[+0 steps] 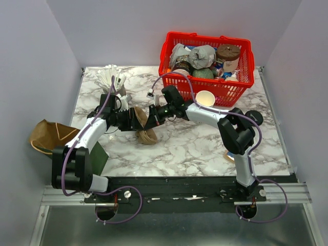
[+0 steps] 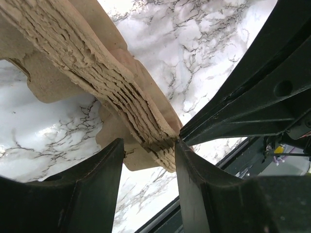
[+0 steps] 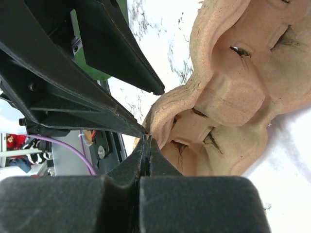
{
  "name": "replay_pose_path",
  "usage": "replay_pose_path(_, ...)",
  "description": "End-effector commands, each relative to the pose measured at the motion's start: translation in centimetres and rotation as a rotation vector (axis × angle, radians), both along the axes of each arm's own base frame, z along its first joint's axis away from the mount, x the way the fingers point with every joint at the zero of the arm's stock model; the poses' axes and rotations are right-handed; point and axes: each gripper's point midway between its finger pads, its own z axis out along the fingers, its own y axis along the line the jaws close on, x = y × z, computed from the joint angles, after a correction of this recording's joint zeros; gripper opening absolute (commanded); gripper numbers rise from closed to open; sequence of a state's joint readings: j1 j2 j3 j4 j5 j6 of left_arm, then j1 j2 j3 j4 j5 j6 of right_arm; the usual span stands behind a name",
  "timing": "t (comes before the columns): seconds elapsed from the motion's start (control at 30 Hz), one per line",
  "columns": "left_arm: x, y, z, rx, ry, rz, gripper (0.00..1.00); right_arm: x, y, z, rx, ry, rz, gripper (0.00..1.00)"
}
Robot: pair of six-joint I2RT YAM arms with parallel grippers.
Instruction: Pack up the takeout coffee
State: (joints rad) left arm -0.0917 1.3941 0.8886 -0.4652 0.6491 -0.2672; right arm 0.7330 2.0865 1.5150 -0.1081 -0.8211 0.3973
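Your top view is bright and even, lit from above, with soft shadows on the white marble table (image 1: pixel 205 148). In your wrist views the marble glares white, the stack of brown paper-pulp cup trays (image 2: pixel 121 92) is sharp, and the nearest parts are blurry.

We record the basket (image 1: pixel 241 87) at the far right corner of the bench (image 1: pixel 195 146), a cup (image 1: pixel 205 98) just before it, the carrier stack (image 1: pixel 145 128) left of centre, a paper bag (image 1: pixel 46 136) beyond the left edge.
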Motion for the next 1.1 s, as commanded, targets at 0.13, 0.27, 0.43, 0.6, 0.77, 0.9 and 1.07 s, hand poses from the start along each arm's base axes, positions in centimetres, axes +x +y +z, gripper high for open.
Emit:
replay_pose_path(0.13, -0.8, -0.2, -0.3, -0.019, 0.022, 0.005, 0.54, 0.2, -0.6, -0.9, -0.033, -0.002, -0.027, 0.01)
replay_pose_path(0.27, -0.8, -0.5, -0.6, -0.044, 0.048, 0.016, 0.54, 0.4, -0.7, -0.8, -0.034, -0.009, -0.034, 0.01)
replay_pose_path(0.43, -0.8, 0.4, -2.0, 0.019, 0.098, 0.056, 0.53, 0.7, -1.1, -0.9, -0.047, -0.018, -0.057, 0.01)
replay_pose_path(0.6, -1.6, 2.5, -3.4, 0.15, 0.138, 0.069, 0.5, 2.4, -2.0, -0.1, -0.051, -0.054, -0.11, 0.0)
replay_pose_path(0.77, -1.8, 3.2, -4.1, 0.184, 0.154, 0.086, 0.49, 3.5, -2.5, 0.5, -0.053, -0.076, -0.133, 0.01)
replay_pose_path(0.9, -1.8, 3.4, -4.3, 0.196, 0.162, 0.089, 0.49, 3.8, -2.9, 1.1, -0.053, -0.094, -0.144, 0.0)
replay_pose_path(1.07, -1.9, 3.3, -4.4, 0.192, 0.16, 0.078, 0.49, 1.6, -1.7, 2.7, 0.031, -0.085, -0.035, 0.38)
